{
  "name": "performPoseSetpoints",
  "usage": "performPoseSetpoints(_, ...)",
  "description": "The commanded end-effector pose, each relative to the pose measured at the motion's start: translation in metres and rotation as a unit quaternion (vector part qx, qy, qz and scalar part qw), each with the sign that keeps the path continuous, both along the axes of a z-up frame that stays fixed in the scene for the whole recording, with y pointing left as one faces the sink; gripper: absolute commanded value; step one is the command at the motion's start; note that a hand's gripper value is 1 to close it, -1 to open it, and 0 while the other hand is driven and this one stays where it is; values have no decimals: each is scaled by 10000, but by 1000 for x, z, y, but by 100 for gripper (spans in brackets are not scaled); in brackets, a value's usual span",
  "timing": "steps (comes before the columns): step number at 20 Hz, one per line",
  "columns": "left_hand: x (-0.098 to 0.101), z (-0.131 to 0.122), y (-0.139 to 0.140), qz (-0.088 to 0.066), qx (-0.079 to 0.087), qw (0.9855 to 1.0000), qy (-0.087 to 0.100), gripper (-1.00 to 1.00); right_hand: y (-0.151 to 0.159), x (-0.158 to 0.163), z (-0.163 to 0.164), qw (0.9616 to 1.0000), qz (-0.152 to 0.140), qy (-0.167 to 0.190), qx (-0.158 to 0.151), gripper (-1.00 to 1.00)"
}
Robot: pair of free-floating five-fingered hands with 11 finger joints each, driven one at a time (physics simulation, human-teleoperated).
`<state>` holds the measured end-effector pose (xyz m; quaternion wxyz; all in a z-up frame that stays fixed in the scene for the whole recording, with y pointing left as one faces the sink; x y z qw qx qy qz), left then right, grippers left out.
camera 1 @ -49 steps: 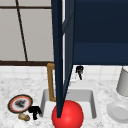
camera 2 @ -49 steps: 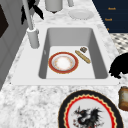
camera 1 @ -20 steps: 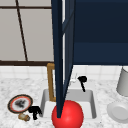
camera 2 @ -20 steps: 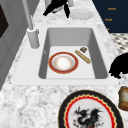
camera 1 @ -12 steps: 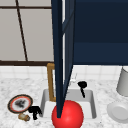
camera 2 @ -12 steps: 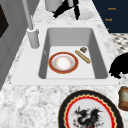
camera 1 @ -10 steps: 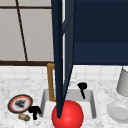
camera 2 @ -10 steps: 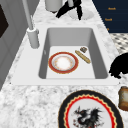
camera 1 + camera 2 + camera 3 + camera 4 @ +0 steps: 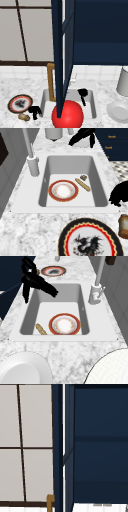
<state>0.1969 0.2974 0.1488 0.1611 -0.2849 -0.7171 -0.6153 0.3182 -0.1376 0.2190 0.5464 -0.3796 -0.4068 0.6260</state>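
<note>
My right hand (image 9: 82, 93) hangs open over the right part of the sink (image 9: 45, 100), fingers straight and pointing down. The right side view has it (image 9: 37, 282) above the sink's front-left corner, and the left side view has it (image 9: 82, 136) past the far rim. A red-rimmed plate (image 9: 63, 190) lies on the sink floor with a tan stick (image 9: 82, 184) beside it. My left hand (image 9: 35, 111) hovers, relaxed, at the counter's front left, beside a dragon-pattern plate (image 9: 20, 103) and a small brown jar (image 9: 24, 117).
An open dark blue cabinet door (image 9: 61, 57) hangs over the sink's middle. A red round thing (image 9: 67, 116) sits at the sink's front edge. The faucet (image 9: 32, 165) stands at the back. A white plate (image 9: 118, 112) and a grey canister (image 9: 123, 81) stand at the right.
My right hand has come down from near the back wall toward the sink and slightly to the right. The left hand has stayed where it was.
</note>
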Motion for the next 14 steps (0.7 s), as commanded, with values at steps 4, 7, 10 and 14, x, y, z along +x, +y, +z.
performPoseSetpoints(4,0,0,0,0,0,10000,0,0,2,-56,0,9996,2,-195,212,-100)
performPoseSetpoints(7,0,0,0,0,0,10000,0,0,2,-80,0,9994,6,-235,252,-100)
performPoseSetpoints(10,0,0,0,0,0,10000,0,0,2,-105,0,9994,5,-208,279,-100)
performPoseSetpoints(14,0,0,0,0,0,10000,0,0,-3,-135,0,9994,9,-83,331,-100)
